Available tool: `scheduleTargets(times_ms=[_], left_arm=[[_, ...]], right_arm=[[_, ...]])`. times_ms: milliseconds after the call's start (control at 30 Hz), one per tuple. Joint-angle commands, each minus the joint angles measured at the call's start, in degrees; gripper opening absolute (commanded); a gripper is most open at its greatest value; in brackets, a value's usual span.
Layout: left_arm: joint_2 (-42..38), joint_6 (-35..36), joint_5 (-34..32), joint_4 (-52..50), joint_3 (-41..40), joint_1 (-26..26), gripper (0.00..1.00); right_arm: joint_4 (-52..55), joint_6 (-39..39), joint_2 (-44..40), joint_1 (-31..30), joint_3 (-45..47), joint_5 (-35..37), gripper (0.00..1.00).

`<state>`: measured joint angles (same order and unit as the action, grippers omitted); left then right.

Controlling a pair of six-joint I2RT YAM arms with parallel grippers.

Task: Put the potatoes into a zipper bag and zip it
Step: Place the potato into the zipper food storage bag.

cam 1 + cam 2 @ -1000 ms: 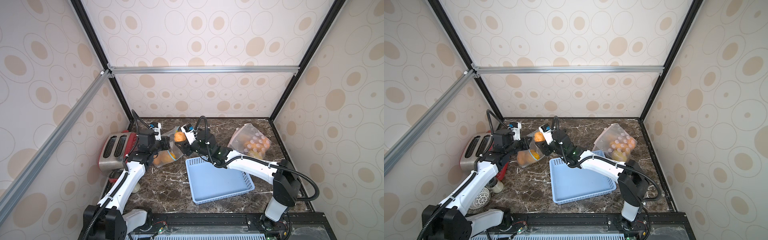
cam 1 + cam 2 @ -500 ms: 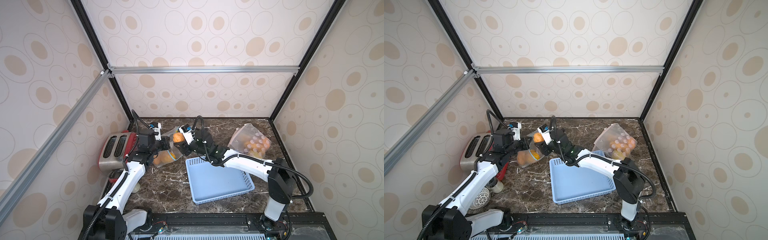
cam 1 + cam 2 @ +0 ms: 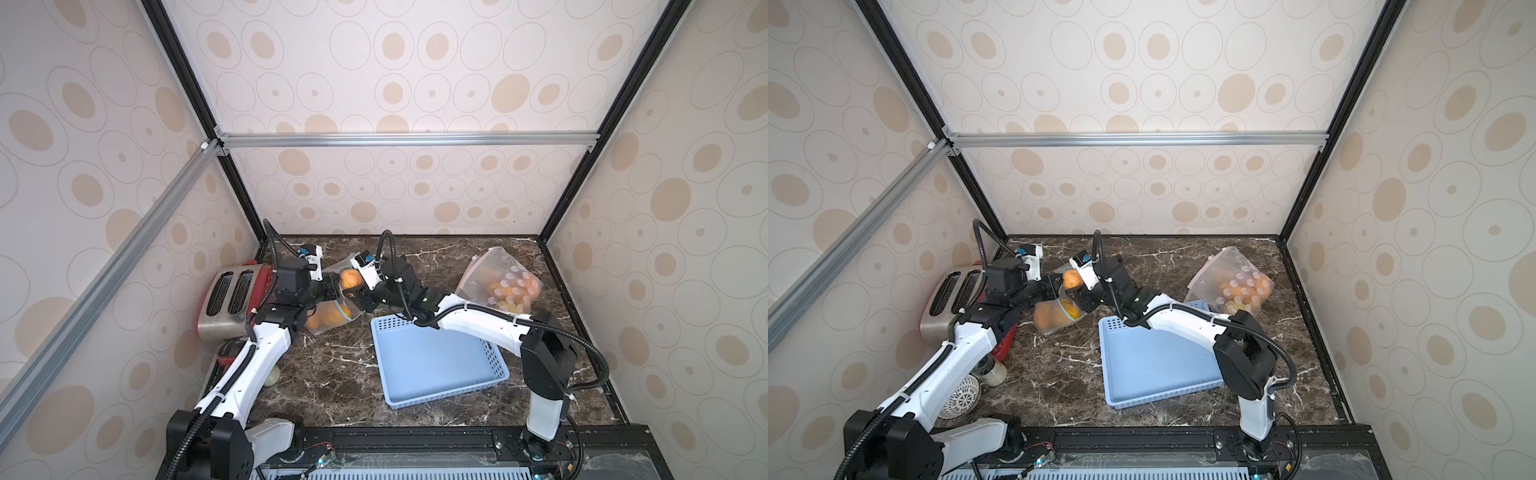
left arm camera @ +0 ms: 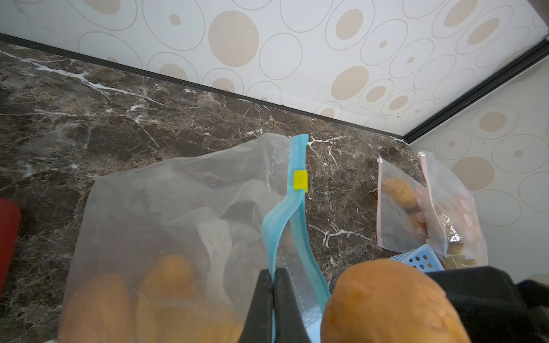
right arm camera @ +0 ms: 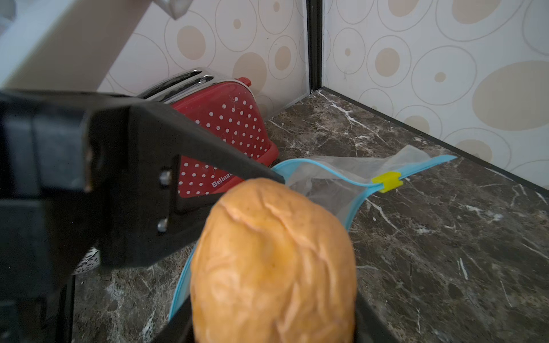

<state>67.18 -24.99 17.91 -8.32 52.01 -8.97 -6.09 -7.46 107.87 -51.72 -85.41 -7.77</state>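
Observation:
A clear zipper bag (image 3: pixel 332 316) with a blue zip strip and yellow slider (image 4: pixel 300 179) lies at the back left, with a few potatoes (image 4: pixel 166 273) inside it. My left gripper (image 4: pixel 273 271) is shut on one blue lip of the bag's mouth, holding it up. My right gripper (image 3: pixel 358 291) is shut on a wrinkly orange-tan potato (image 5: pixel 273 261), held just beside the raised lip at the open mouth (image 3: pixel 1072 279). The other lip sags away, so the mouth gapes.
A second clear bag (image 3: pixel 498 282) holding several potatoes leans at the back right. A blue basket (image 3: pixel 436 361) sits mid-table under the right arm. A red dotted toaster (image 3: pixel 232 299) stands against the left wall, to the left of the left gripper.
The right gripper has carried its potato leftward and lower, up to the bag's mouth. The left gripper has kept its hold on the bag's lip.

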Motion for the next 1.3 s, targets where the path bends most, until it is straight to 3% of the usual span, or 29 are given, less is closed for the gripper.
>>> scheduleTargets(times_ms=[0,500,767,933,1267], left_arm=[[-1.26,1.02,0.16,0.66,1.08,0.27,0.0],[-1.29,1.03,0.04,0.64,0.99,0.26,0.0],[-1.17,1.08,-0.06,0.67,0.99,0.21,0.0],[-1.0,0.95,-0.03,0.67,0.9,0.26,0.0],[-0.85,1.41,0.42,0.55,0.9,0.27,0.0]], right_arm=[[1.24,0.26,1.43,0.2,-2.31,-1.26,0.45],[8.84,1.67,8.67,0.13,-9.69,0.91,0.47],[11.65,1.25,10.51,0.18,-12.4,-1.08,0.58],[11.39,0.6,8.98,0.13,-11.9,-3.59,0.71],[8.01,1.76,0.37,0.28,-5.23,-3.07,0.71]])
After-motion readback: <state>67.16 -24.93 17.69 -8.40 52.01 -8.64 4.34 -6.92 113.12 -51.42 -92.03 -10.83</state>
